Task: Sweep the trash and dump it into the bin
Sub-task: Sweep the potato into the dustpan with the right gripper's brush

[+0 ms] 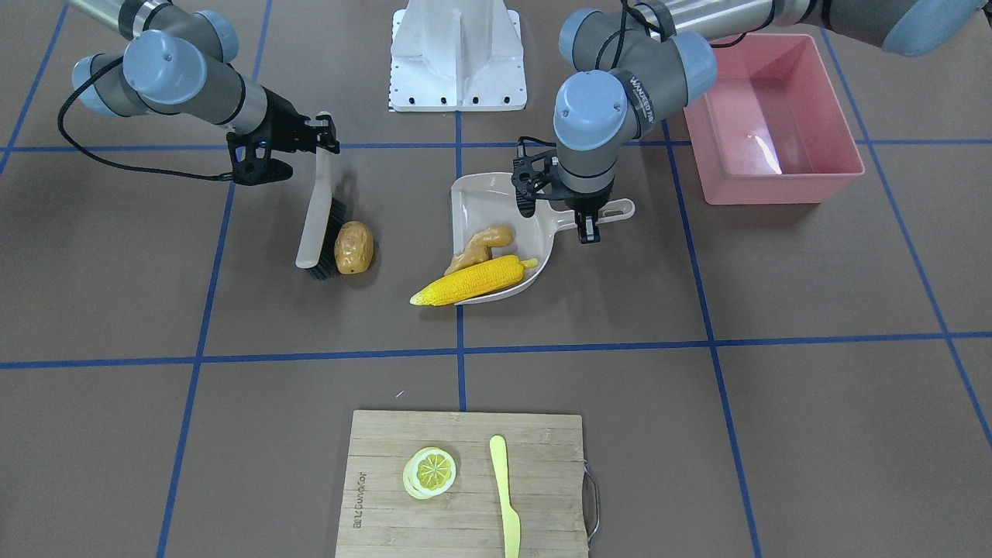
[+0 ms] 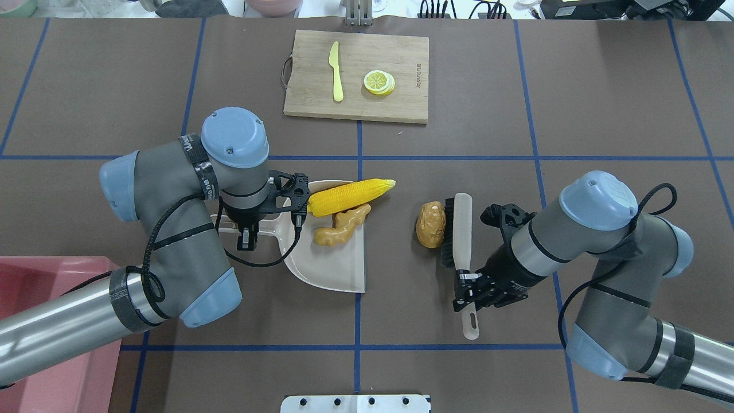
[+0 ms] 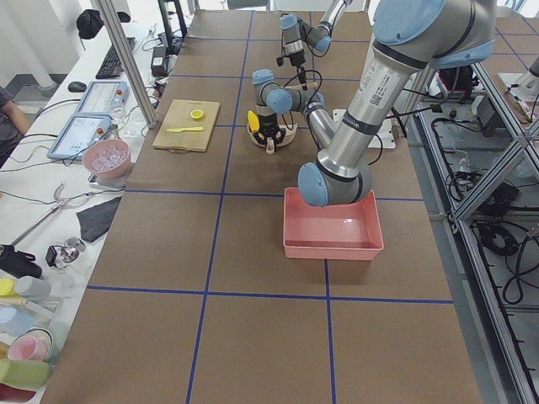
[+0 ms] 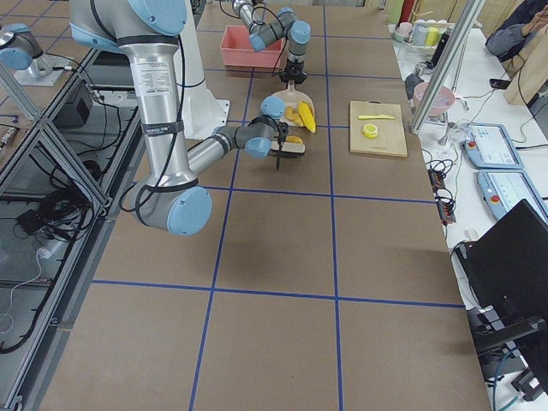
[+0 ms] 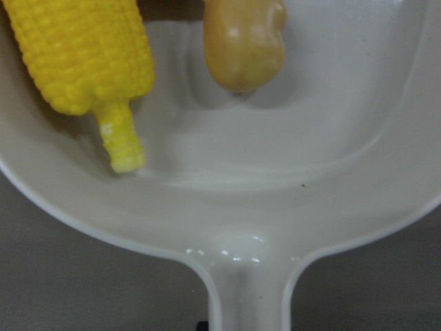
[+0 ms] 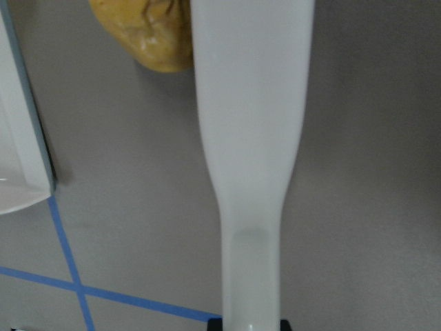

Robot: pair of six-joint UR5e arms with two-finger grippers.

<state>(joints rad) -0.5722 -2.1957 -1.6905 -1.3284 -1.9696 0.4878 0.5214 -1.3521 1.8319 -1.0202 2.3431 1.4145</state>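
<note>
The beige dustpan (image 2: pixel 332 264) lies mid-table, and my left gripper (image 2: pixel 246 229) is shut on its handle (image 1: pixel 616 208). The tan ginger root (image 2: pixel 341 225) lies inside the pan. The yellow corn cob (image 2: pixel 350 197) lies across the pan's mouth with its tip sticking out over the table. The brown potato (image 2: pixel 430 224) lies on the table, touching the bristles of a white brush (image 2: pixel 460 229). My right gripper (image 2: pixel 467 284) is shut on the brush handle. The empty pink bin (image 1: pixel 775 124) stands beside my left arm. The left wrist view shows the corn (image 5: pixel 76 55) and ginger (image 5: pixel 244 41).
A bamboo cutting board (image 2: pixel 401 97) at the far side holds a lemon slice (image 2: pixel 379 82) and a pale yellow knife (image 2: pixel 336 71). The white robot base plate (image 1: pixel 457 54) is at the near edge. Blue tape lines cross the brown table.
</note>
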